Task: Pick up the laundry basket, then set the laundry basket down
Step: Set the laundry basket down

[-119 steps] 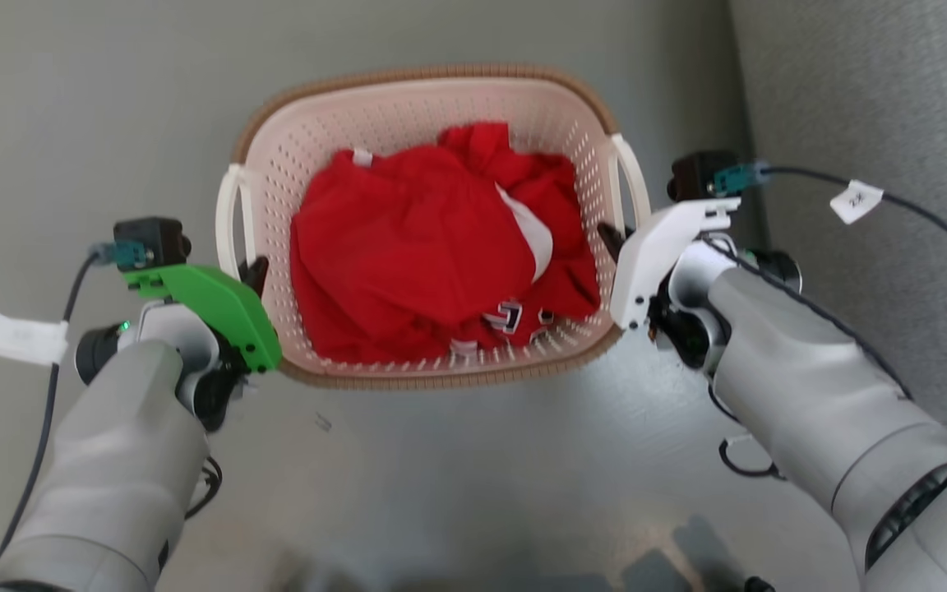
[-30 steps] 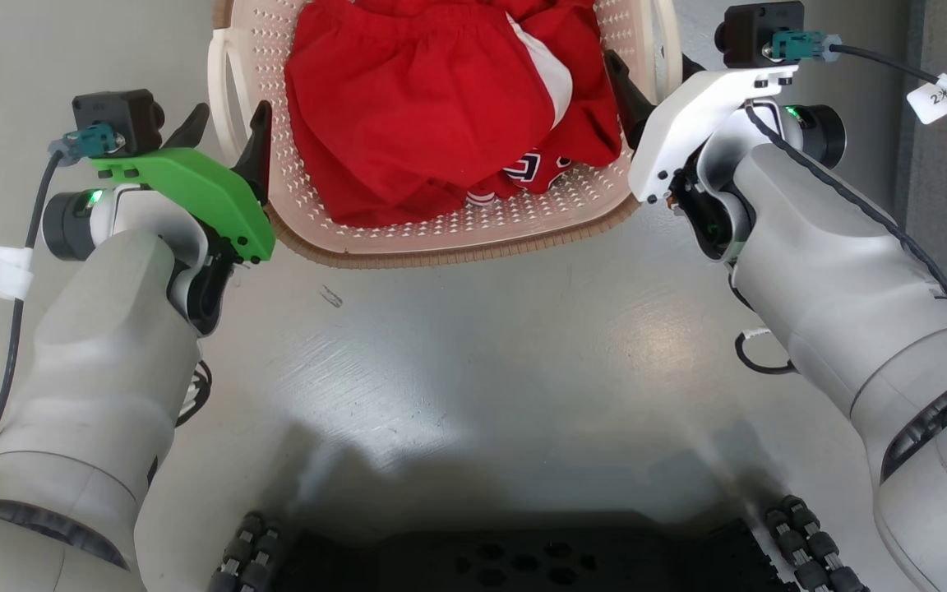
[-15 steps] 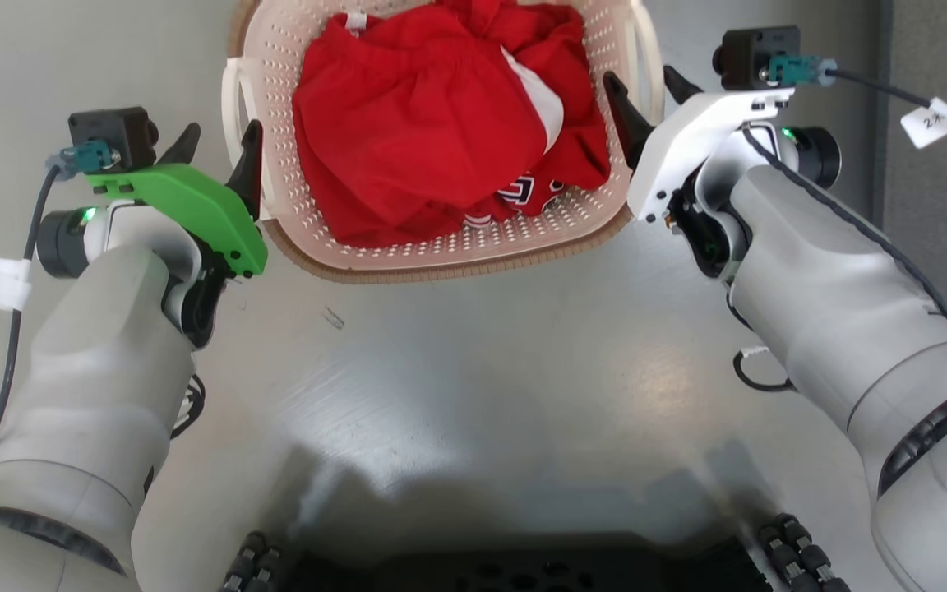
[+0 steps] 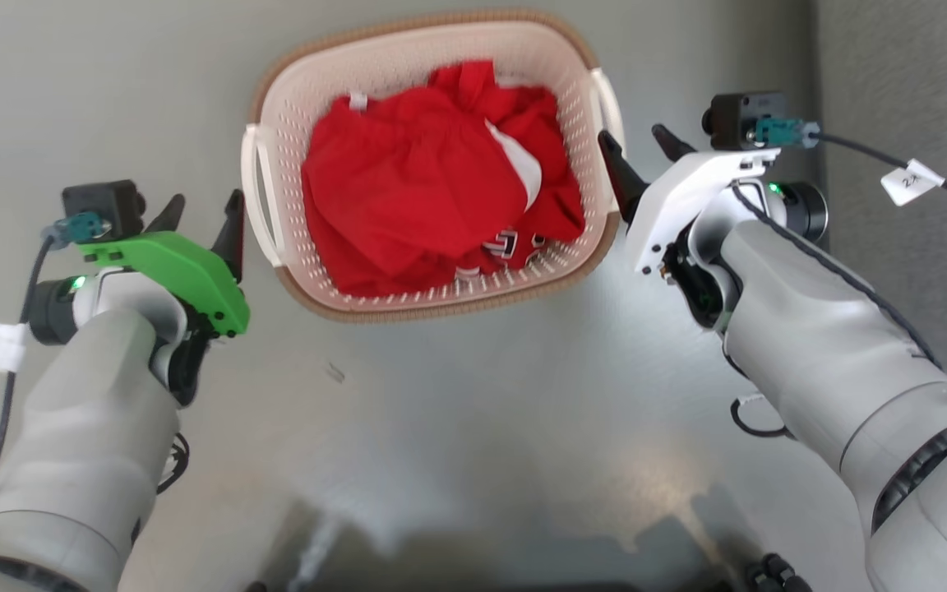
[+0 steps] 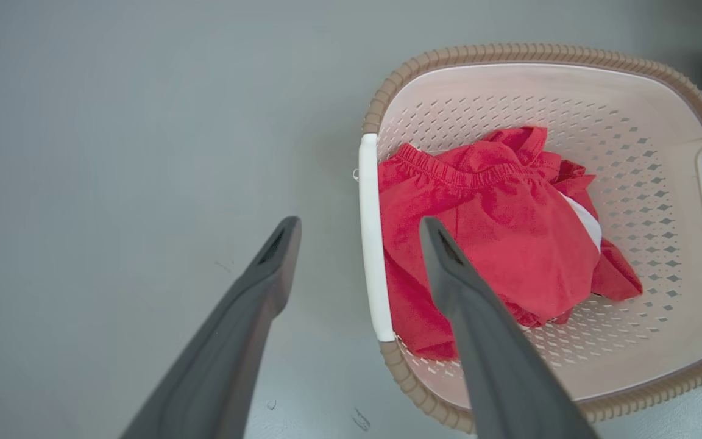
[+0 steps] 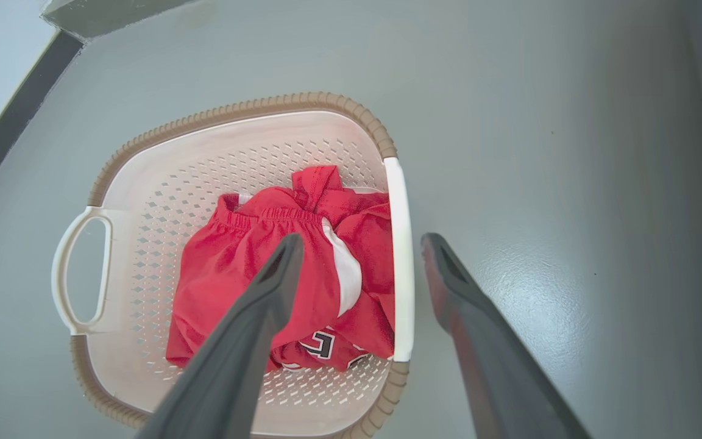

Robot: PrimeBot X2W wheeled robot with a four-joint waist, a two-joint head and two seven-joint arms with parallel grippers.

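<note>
The laundry basket [image 4: 432,308] stands on the grey floor, cream and perforated with a brown rim, and holds a crumpled red garment [image 4: 416,189]. My left gripper [image 4: 204,205] is open just left of the basket's left white handle [image 4: 260,197], apart from it. My right gripper [image 4: 631,140] is open beside the right handle [image 4: 609,107]. In the left wrist view the left gripper [image 5: 358,225] hangs above the left handle [image 5: 370,274] of the basket [image 5: 509,52]. In the right wrist view the right gripper [image 6: 361,241] hangs over the right handle [image 6: 403,244] of the basket [image 6: 235,110].
A grey textured panel [image 4: 909,82] runs along the right side, close to my right arm. A dark baseboard [image 6: 16,103] crosses the far corner. A tagged cable [image 4: 911,182] trails from the right wrist. My dark base [image 4: 769,567] shows at the bottom edge.
The head camera has shifted, so the whole basket shows now. Both grippers stand a little farther from the handles than half a second ago and remain open.
</note>
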